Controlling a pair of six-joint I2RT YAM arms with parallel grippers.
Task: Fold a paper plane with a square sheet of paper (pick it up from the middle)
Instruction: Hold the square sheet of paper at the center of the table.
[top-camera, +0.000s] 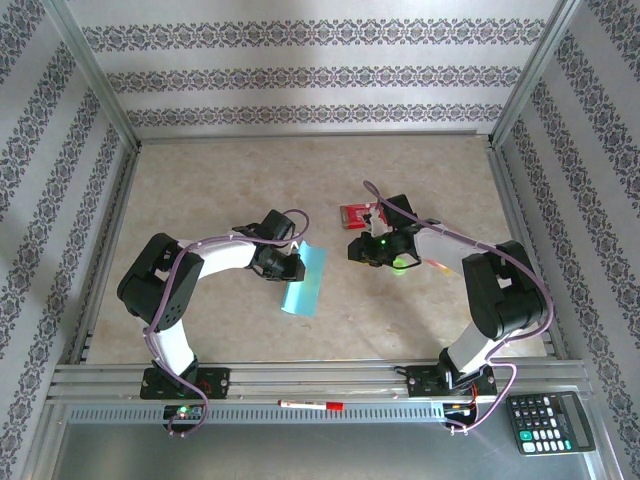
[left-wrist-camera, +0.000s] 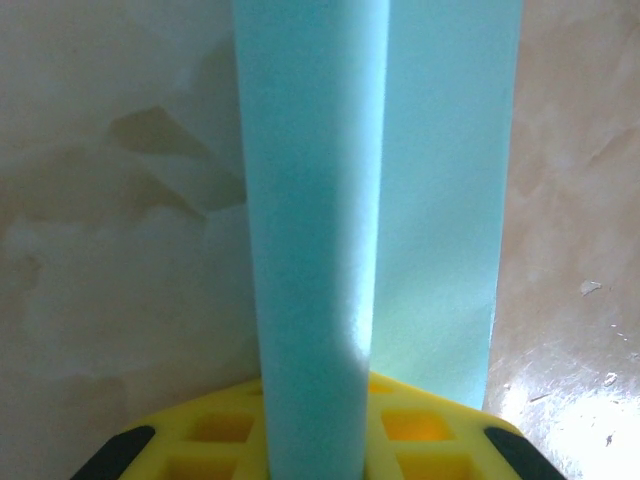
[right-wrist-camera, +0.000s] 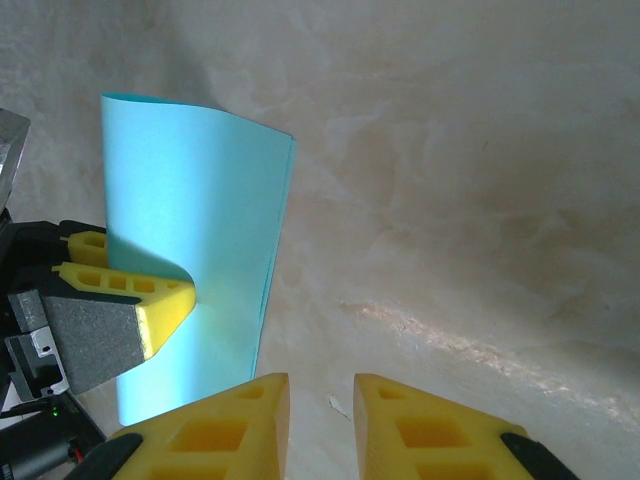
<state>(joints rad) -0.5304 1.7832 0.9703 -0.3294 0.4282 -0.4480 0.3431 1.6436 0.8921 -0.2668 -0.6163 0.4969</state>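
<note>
Paper (top-camera: 305, 280), a folded light-blue sheet mid-surface, sits pinched between the left fingers (right-wrist-camera: 160, 300); right fingers (right-wrist-camera: 262, 420) stand narrowly parted, empty.

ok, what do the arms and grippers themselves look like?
Left arm and right arm match: black joints, white links, a purple cable running along each. Fingers are yellow with square cut-outs and black corners. A green light glows at the right wrist.
</note>
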